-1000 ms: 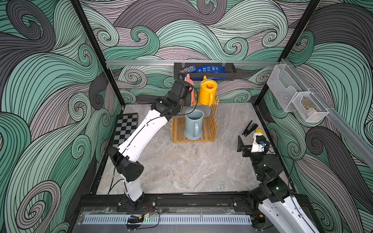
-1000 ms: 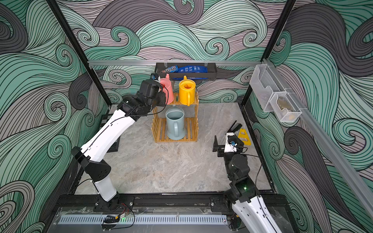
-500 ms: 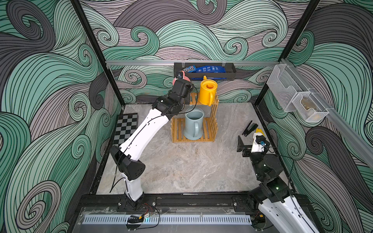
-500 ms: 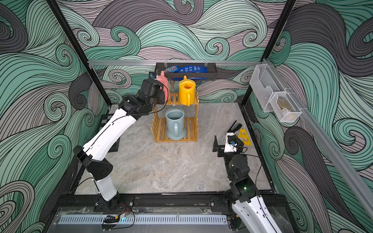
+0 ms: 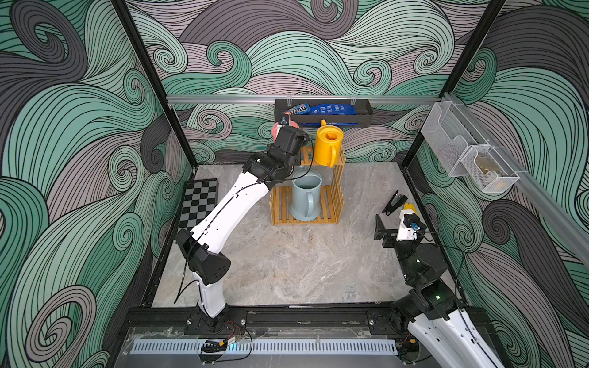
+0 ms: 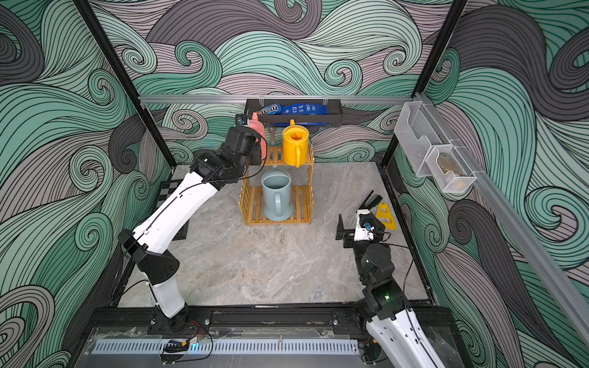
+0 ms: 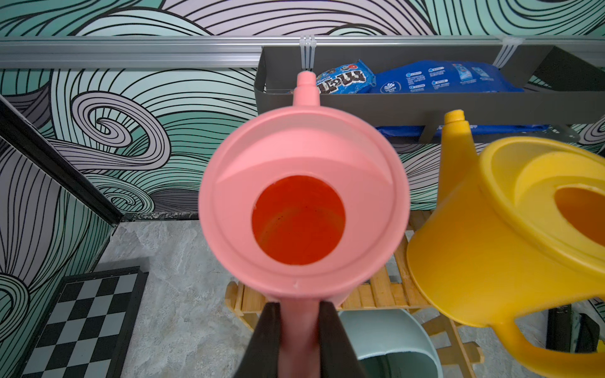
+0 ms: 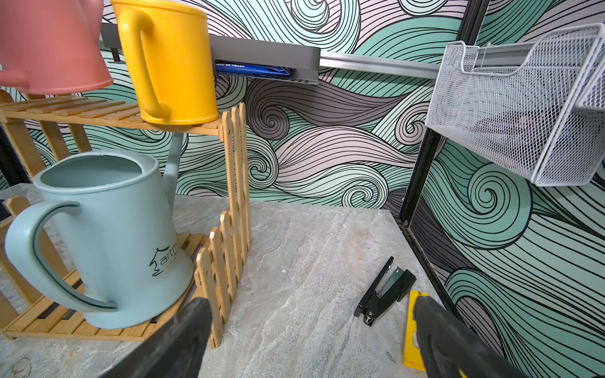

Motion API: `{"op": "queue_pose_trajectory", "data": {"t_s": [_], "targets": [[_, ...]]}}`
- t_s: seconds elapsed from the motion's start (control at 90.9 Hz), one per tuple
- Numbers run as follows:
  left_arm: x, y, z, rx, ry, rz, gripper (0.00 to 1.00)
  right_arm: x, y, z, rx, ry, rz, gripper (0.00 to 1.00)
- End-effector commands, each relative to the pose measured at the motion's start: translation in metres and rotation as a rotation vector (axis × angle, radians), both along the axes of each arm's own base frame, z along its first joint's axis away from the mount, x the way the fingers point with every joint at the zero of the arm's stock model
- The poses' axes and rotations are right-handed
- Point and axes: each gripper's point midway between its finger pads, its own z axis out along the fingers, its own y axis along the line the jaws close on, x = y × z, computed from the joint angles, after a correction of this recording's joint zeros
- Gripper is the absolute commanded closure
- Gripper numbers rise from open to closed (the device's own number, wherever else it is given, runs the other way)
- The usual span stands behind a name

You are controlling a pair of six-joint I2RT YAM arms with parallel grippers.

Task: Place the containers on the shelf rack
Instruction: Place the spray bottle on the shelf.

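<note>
Gripping the pink can (image 7: 302, 157) by its handle lets it hang upright: your left claw (image 7: 299, 314) is clenched there, over the rack's (image 8: 82, 109) top tier, seemingly just clear of the slats, beside the yellow can (image 8: 176, 65). The blue can (image 8: 114, 229) stands below. All look empty. Your right claw (image 8: 309, 307) hangs released.
</note>
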Motion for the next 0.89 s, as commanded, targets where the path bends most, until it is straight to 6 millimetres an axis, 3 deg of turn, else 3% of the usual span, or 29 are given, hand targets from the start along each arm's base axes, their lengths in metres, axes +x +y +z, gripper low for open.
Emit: {"op": "queue_pose_trajectory", "data": {"t_s": [0.0,0.286,0.495,0.881], "targets": [[0.005,0.0,0.0,-0.025,0.003,0.004,0.87,-0.001,-0.001,0.005,0.01,-0.019,-0.001,0.01],[0.008,0.005,-0.003,-0.02,0.01,0.017,0.73,-0.001,-0.003,0.005,0.009,-0.019,-0.013,0.01],[0.004,0.005,0.0,-0.03,0.01,0.005,0.41,-0.001,-0.003,0.005,0.01,-0.022,-0.011,0.01],[-0.016,0.015,0.026,-0.033,-0.034,-0.032,0.38,-0.001,-0.001,0.006,0.011,-0.026,0.001,0.01]]}}
